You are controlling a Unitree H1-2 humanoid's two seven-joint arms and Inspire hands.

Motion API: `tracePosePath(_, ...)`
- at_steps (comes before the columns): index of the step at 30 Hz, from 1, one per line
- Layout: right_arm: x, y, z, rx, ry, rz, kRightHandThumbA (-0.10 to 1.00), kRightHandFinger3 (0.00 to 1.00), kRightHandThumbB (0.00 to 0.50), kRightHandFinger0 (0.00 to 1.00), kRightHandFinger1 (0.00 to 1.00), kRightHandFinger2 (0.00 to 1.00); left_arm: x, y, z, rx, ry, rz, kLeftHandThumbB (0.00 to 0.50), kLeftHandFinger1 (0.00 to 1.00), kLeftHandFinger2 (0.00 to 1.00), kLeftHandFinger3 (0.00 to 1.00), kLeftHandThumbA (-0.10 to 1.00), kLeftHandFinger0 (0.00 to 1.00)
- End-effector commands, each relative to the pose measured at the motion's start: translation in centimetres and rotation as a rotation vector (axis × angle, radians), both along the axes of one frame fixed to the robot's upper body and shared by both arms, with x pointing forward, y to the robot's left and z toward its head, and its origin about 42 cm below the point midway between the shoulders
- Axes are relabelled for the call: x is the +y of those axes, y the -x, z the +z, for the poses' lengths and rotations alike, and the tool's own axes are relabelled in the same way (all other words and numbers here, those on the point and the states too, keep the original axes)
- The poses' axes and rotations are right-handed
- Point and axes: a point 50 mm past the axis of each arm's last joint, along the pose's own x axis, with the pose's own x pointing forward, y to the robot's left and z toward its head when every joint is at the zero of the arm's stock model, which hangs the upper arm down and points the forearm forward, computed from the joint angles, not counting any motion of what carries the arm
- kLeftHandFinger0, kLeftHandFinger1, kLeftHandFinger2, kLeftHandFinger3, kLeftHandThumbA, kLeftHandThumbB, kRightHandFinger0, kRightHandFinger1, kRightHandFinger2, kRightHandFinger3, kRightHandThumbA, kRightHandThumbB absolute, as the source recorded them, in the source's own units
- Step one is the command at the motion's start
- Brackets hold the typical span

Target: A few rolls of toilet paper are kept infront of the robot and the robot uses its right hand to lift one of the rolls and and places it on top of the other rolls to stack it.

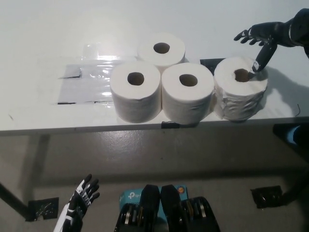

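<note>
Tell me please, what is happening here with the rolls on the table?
Four toilet paper rolls stand on a white table. The robot's black right hand is open above the rightmost roll, with one finger pointing down to the edge of its hole. Nothing is lifted or stacked yet. The other three rolls sit close together. The white left hand rests low, open, below the table edge.

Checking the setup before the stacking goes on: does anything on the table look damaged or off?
The rightmost roll, under the right hand, has a crumpled, wrinkled outer wrap; the other three rolls look smooth. Glossy tape patch on the table is also wrinkled.
</note>
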Motion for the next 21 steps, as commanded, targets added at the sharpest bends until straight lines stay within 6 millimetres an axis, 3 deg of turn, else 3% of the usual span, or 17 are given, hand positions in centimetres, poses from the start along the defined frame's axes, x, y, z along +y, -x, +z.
tracePosePath(1, 0.72, -0.50, 4.97, -0.153, -0.016, 0.045, 1.00, 1.00, 0.298, 1.00, 1.00, 1.00, 0.02, 0.07, 0.68, -0.026, -0.006, 0.000, 0.220, 1.00, 1.00, 1.00, 1.00, 1.00)
tracePosePath(6, 0.75, -0.67, 5.55, -0.188, -0.027, 0.045, 1.00, 1.00, 0.289, 1.00, 1.00, 1.00, 0.01, -0.02, 0.68, -0.029, -0.005, -0.003, 0.236, 1.00, 1.00, 1.00, 1.00, 1.00)
tracePosePath(12, 0.82, -0.78, 5.82, -0.183, -0.059, 0.043, 1.00, 1.00, 0.236, 1.00, 1.00, 1.00, 0.04, 0.15, 0.73, -0.025, -0.010, -0.002, 0.229, 1.00, 1.00, 1.00, 1.00, 1.00)
tracePosePath(18, 1.02, -0.71, 5.51, -0.183, -0.038, 0.047, 1.00, 1.00, 0.241, 1.00, 1.00, 1.00, 0.11, 0.22, 0.66, -0.021, -0.011, -0.006, 0.246, 1.00, 1.00, 1.00, 1.00, 1.00)
tracePosePath(21, 1.07, -0.70, 5.26, -0.186, -0.030, 0.058, 1.00, 1.00, 0.279, 1.00, 1.00, 1.00, 0.16, 0.24, 0.66, -0.027, -0.016, -0.006, 0.226, 1.00, 1.00, 1.00, 1.00, 1.00)
